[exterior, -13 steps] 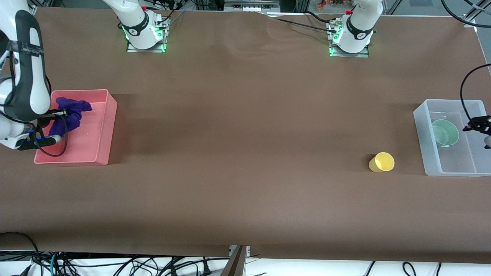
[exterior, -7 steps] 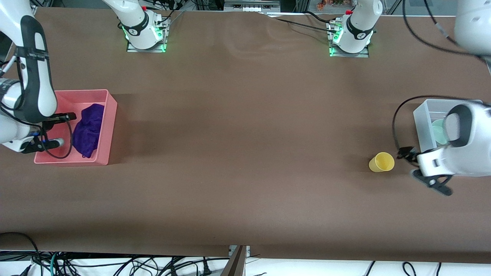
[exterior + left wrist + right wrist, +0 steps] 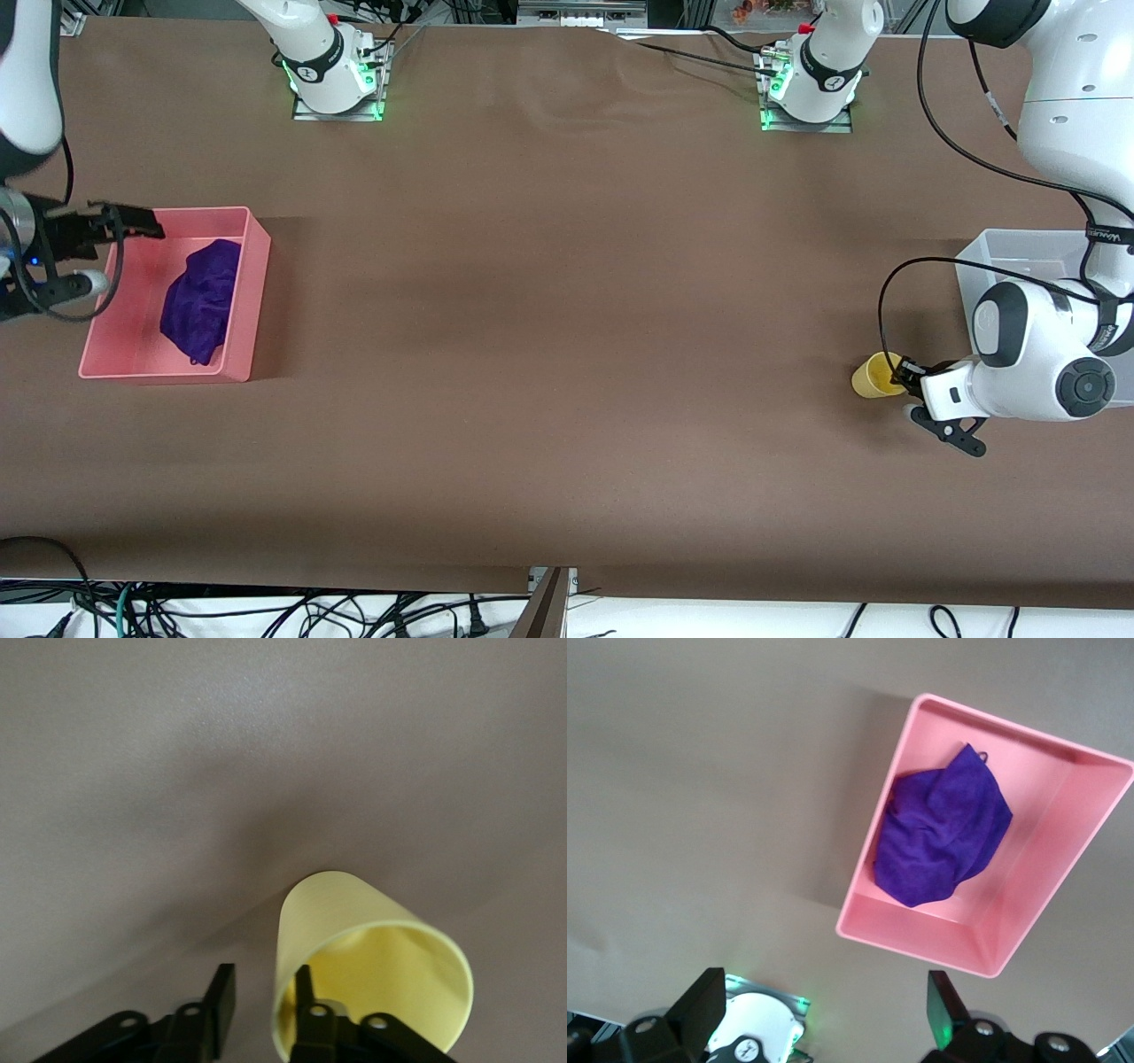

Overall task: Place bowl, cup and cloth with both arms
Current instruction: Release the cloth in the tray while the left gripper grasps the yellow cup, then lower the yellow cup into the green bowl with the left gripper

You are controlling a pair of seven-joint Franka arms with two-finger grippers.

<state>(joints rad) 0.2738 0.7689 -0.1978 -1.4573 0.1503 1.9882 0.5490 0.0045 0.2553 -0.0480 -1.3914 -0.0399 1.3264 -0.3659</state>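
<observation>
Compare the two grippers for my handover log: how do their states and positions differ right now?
The left gripper is down at the yellow cup, one finger inside its rim and one outside, not yet shut; the right gripper is open and holds nothing. The left is at the table beside the clear bin; the right is raised over the pink bin's edge, the purple cloth lying inside. Both are black two-finger grippers.

A high front camera looks down across the brown desk [image 3: 567, 354] toward both arm bases at twelve o'clock. The left wrist camera sits close over the yellow cup [image 3: 368, 979], seen at four o'clock in the front view [image 3: 877, 375]. The right wrist camera looks down from higher on the pink tray [image 3: 1045, 904], shared at nine o'clock [image 3: 252, 292].
</observation>
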